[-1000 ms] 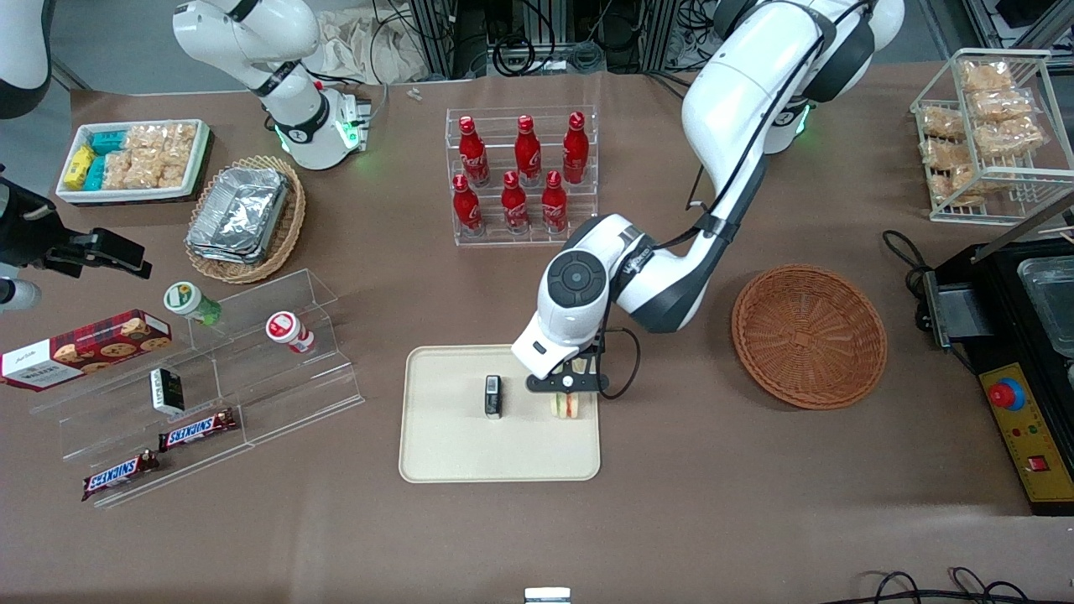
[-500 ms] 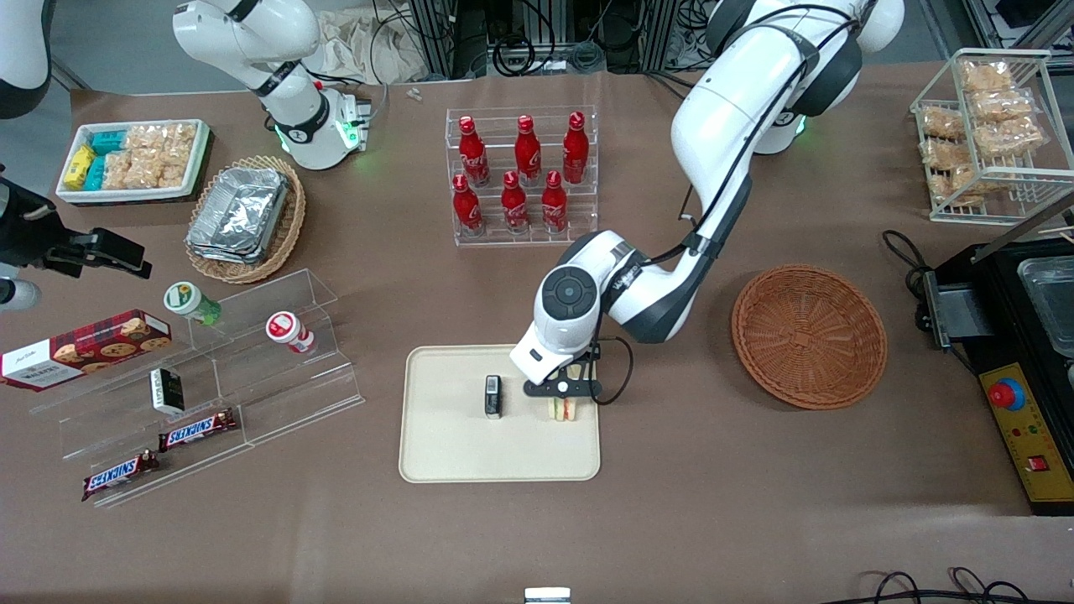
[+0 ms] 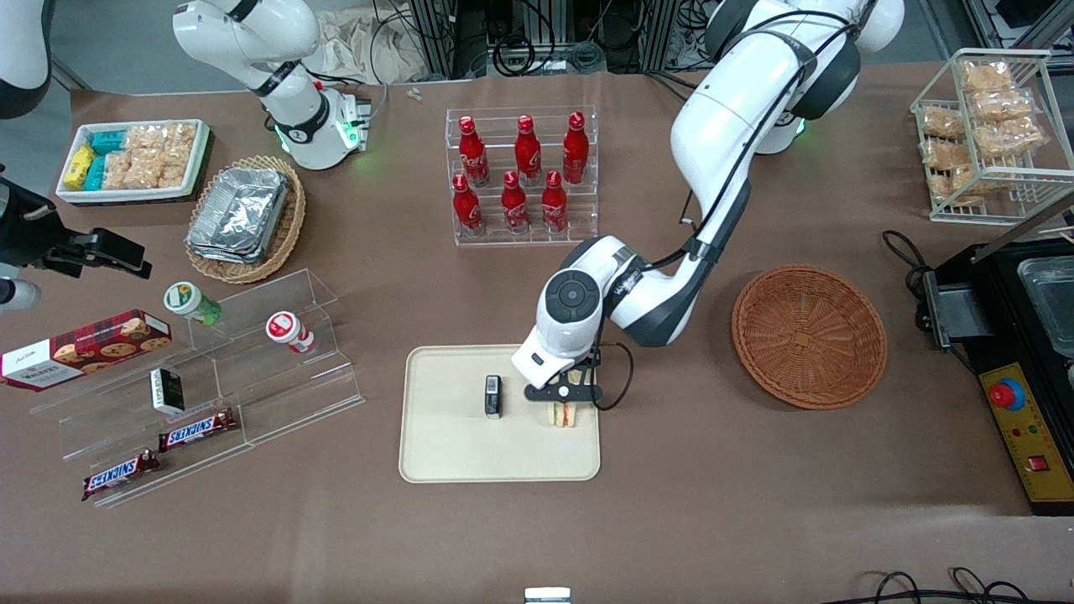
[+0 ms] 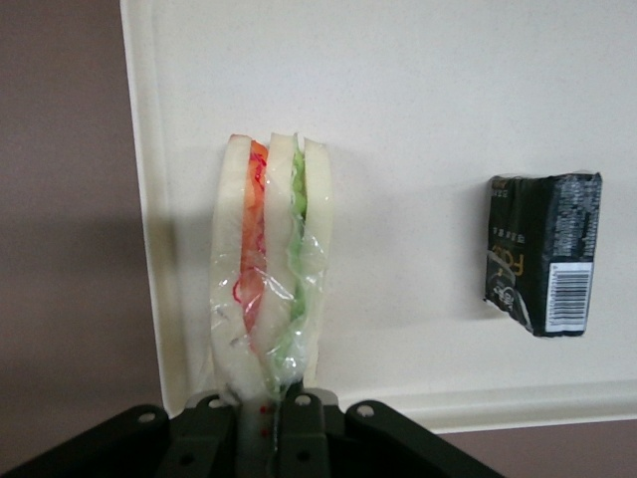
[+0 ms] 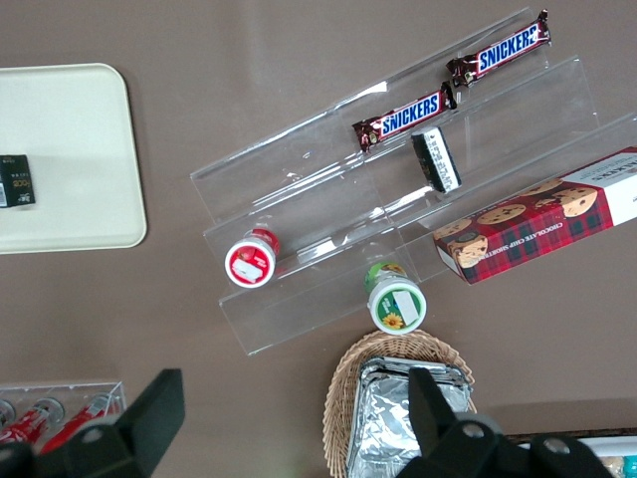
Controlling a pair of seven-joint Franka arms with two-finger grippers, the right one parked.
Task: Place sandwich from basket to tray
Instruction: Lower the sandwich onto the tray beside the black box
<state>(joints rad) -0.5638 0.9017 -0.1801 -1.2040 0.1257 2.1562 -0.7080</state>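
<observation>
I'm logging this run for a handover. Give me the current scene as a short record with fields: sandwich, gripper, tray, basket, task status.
sandwich: on the tray, standing on edge near its rim toward the working arm's end
gripper: over the tray, shut on the sandwich at its top corner
tray contents: the sandwich and a small black packet beside it, apart
basket: on the table, toward the working arm's end, with nothing in it
task status: sandwich is at the tray, not yet released
</observation>
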